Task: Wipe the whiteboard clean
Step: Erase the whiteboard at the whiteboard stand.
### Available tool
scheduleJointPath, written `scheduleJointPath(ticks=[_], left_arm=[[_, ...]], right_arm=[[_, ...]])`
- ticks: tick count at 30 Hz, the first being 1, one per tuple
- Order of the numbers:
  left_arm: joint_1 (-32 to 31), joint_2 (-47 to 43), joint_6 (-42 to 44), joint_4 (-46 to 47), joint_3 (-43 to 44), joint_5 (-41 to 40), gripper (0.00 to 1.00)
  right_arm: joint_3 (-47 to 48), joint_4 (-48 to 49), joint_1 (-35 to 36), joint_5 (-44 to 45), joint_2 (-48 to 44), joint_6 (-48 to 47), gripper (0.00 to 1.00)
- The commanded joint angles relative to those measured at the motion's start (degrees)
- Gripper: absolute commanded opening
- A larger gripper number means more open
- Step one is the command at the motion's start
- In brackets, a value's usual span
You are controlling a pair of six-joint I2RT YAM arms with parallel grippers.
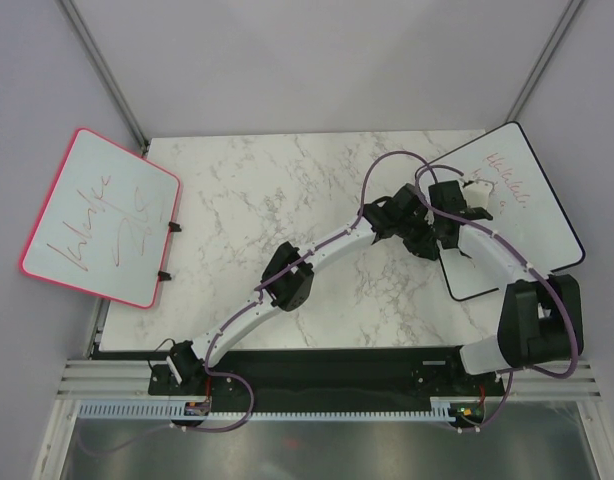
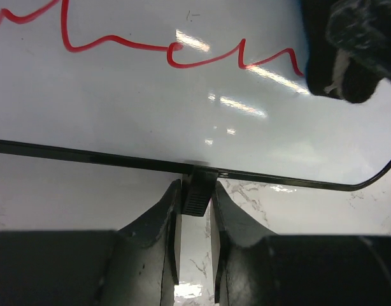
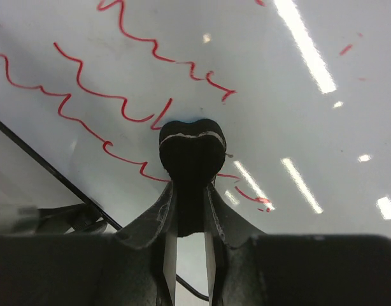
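1. Marble tabletop (image 1: 287, 190) fills the middle of a pale-walled booth. At its far left a pink-framed board (image 1: 102, 215) with red scribbles hangs over the edge. It is not part of this job and is best left alone.
2. The left arm reaches across to the right. The left gripper (image 2: 195, 201) has its fingers clamped on a small black tab (image 2: 197, 178) on the edge of the thin black frame. That grip looks meant to pin the board, so it should hold firm and not pull.
3. The whiteboard (image 1: 547, 225) lies flat at the table's right side, turned at an angle, with its far corner out past the table edge. Orange-red writing (image 3: 106, 95) runs in wavy lines across its face.
4. The right gripper (image 3: 190, 191) has its fingers closed tight on a dark eraser (image 3: 190, 146). The eraser seems to hover above the face over the written lines.
5. A good wipe likely needs even downward pressure and the pad kept flat.
   - Long strokes should follow each line rather than dab at it.
   - Pressure should be light over the overhanging corner so the board does not tip.
   - The two grippers are close together, so strokes toward the tab should stop short of the left fingers.
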Motion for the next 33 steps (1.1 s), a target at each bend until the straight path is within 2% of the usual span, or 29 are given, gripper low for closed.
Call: scheduleJointPath(ticks=[1, 6, 11, 15, 18, 23, 27, 33], left_arm=[[0.7, 1.5, -2.3, -1.4, 1.6, -2.5, 0.02], [0.7, 1.7, -2.5, -1.4, 1.9, -2.5, 0.02], [0.7, 1.6, -2.3, -1.6, 1.8, -2.6, 0.02], [0.8, 1.8, -2.4, -1.6, 1.9, -2.4, 0.02], [0.6, 1.9, -2.5, -1.6, 2.2, -2.3, 0.02], [0.6, 1.9, -2.4, -1.8, 2.3, -2.6, 0.02], [0.8, 1.9, -2.4, -1.8, 2.4, -2.4, 0.02], [0.9, 2.3, -2.6, -2.0, 3.0, -2.2, 0.02]], right_arm=[[-2.3, -3.6, -2.1, 2.3, -5.4, 10.5, 0.00], [-4.4, -9.0, -2.6, 3.1, -7.5, 22.2, 0.00], [-2.3, -20.4, -2.4, 2.7, -3.8, 32.3, 0.00], [-3.2, -25.8, -2.5, 5.6, -5.6, 40.6, 0.00], [-2.0, -23.9, -2.4, 6.2, -6.8, 39.7, 0.00], [5.6, -16.9, -2.5, 6.6, 1.6, 37.6, 0.00], [13.8, -16.6, -2.5, 7.7, 7.1, 39.9, 0.00], [19.8, -16.4, -2.5, 8.7, 10.6, 42.3, 0.00]])
